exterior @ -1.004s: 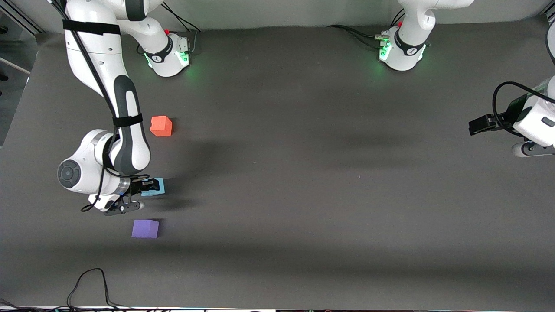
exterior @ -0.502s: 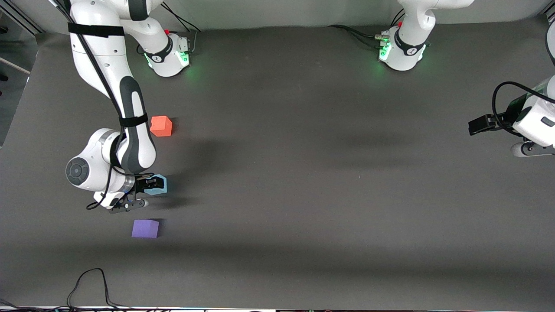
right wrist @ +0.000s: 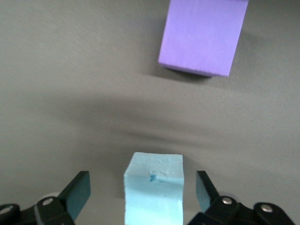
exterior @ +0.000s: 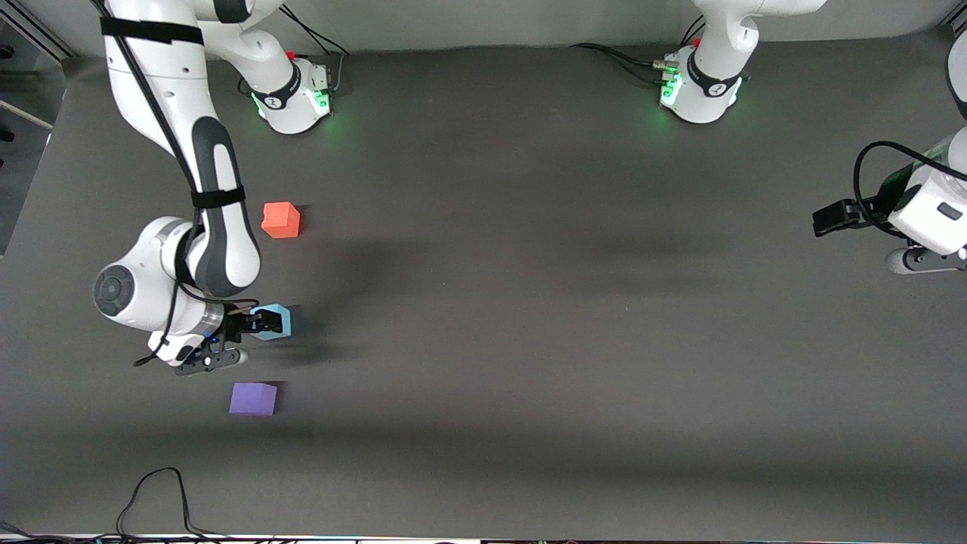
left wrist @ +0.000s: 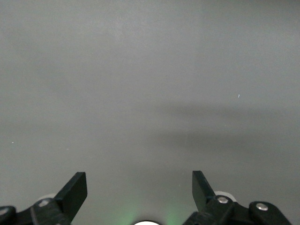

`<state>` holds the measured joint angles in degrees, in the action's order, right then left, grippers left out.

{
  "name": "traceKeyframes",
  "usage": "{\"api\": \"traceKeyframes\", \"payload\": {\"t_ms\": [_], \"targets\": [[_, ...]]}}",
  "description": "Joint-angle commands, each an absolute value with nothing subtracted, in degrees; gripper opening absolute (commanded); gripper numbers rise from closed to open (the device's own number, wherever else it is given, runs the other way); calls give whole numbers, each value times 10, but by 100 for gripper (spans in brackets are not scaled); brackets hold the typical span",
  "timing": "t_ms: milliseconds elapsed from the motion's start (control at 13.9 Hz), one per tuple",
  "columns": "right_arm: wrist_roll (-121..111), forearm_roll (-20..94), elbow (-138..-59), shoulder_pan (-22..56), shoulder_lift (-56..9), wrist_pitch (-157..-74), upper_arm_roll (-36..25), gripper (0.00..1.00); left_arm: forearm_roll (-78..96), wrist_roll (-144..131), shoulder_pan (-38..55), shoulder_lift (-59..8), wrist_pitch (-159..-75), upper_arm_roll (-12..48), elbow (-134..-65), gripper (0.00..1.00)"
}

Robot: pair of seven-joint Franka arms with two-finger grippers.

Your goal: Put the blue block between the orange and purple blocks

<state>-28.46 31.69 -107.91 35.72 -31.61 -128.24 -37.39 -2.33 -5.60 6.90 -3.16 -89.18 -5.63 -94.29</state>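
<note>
Front view: on the dark worktop [exterior: 529, 317] the right arm reaches down near its own end, while the left arm waits at the other end, its left claw [left wrist: 139, 187] spread apart over bare surface. The blue block [exterior: 275, 321] sits on the worktop between the orange block [exterior: 280, 220], farther from the camera, and the purple block [exterior: 253, 398], nearer. The right claw [exterior: 255, 323] straddles the blue cube with fingers released, gaps showing on both sides in the right wrist view, so the block lies straight below it. Compared with a second ago, the fingers have parted and the wrist has shifted slightly.
</note>
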Motion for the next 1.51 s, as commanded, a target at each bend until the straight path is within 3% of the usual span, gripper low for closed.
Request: {"api": "traceKeyframes", "payload": {"t_ms": [0,430,1075,1434], "targets": [[-290,325,-1086,367,-280,-1276,-381,100,-33,-48,74,-33,-875,-59,-931,100],[-294,302,-1073,367,-208,-1274,-390,100,-33,-49,73,-37,-875,-59,-918,100],[-287,247,-995,366,-99,-1134,-401,100,-33,-53,68,-37,-875,-60,-912,100],[-257,199,-921,367,-86,-1046,-410,100,-33,-55,68,-38,-864,-62,-904,100]]}}
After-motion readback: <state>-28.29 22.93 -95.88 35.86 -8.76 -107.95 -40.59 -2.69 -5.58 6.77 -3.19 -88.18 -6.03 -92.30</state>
